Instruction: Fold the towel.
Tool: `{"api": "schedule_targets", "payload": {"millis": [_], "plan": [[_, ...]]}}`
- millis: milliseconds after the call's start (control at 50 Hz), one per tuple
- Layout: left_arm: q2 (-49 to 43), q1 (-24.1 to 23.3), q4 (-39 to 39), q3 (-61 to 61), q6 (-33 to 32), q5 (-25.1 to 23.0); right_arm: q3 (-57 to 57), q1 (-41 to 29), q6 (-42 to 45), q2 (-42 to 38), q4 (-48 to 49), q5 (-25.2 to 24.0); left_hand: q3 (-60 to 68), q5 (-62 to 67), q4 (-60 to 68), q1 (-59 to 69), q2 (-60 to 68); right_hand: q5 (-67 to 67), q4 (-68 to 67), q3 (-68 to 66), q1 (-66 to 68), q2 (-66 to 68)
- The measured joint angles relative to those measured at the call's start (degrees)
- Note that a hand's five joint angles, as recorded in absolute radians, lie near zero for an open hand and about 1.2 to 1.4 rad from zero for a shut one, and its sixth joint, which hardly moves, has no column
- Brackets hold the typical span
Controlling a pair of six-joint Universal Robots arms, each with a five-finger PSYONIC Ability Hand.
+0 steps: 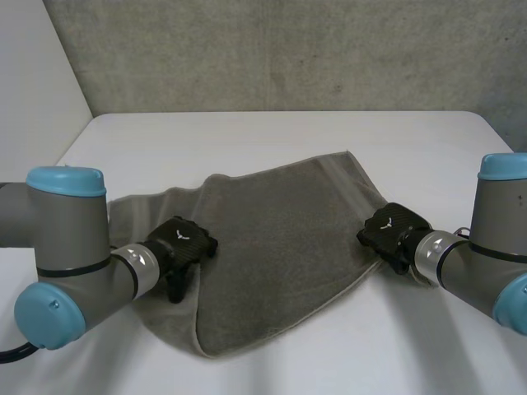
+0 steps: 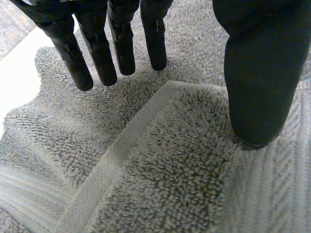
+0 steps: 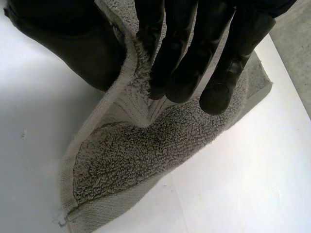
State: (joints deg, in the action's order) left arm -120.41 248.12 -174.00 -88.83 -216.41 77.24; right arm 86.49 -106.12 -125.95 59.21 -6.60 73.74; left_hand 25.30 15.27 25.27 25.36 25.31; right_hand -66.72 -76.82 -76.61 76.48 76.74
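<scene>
Towel [image 1: 280, 239], grey looped terry, half-folded: left hand [image 1: 179, 239] rests straight-fingered on its flap; right hand [image 1: 394, 229] pinches its edge.

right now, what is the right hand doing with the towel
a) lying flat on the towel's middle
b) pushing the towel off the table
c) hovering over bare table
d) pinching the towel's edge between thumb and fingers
d: in the right wrist view the right hand has an edge of the towel drawn up and pinched between its thumb and fingers.
</scene>
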Motion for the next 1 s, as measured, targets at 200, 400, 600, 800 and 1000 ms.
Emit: {"api": "schedule_targets", "payload": {"millis": [200,400,600,800,1000], "plan": [[-0.22,-0.01,0.02,-0.92,-2.43,0.37,-0.06,0.06,0.04,-0.34,0.88,0.0,10.39,10.22,10.44,9.94,11.26,0.0,0.0,0.0,0.0,0.0],[1.3,0.05,-0.33,-2.6,-2.28,1.43,-0.16,0.12,0.14,-0.55,1.61,0.07,27.84,27.69,27.95,26.94,27.88,0.0,0.0,0.0,0.0,0.0],[4.68,0.09,-0.82,-5.44,-1.96,3.16,-0.12,0.12,0.21,-0.65,1.77,0.09,27.62,27.7,27.65,27.13,27.59,0.0,0.0,0.0,0.0,0.0],[7.49,0.27,-2.97,-9.47,-1.55,3.04,-0.19,0.12,0.57,-1.49,1.77,0.13,16.91,16.96,16.89,16.67,16.87,0.0,0.0,0.0,0.0,0.0],[9.94,0.61,-4.28,-12.18,-1.55,3.0,-0.33,0.14,0.62,-1.82,1.77,0.18,17.26,17.27,17.25,17.03,17.29,0.0,0.0,0.0,0.0,0.0]]}}
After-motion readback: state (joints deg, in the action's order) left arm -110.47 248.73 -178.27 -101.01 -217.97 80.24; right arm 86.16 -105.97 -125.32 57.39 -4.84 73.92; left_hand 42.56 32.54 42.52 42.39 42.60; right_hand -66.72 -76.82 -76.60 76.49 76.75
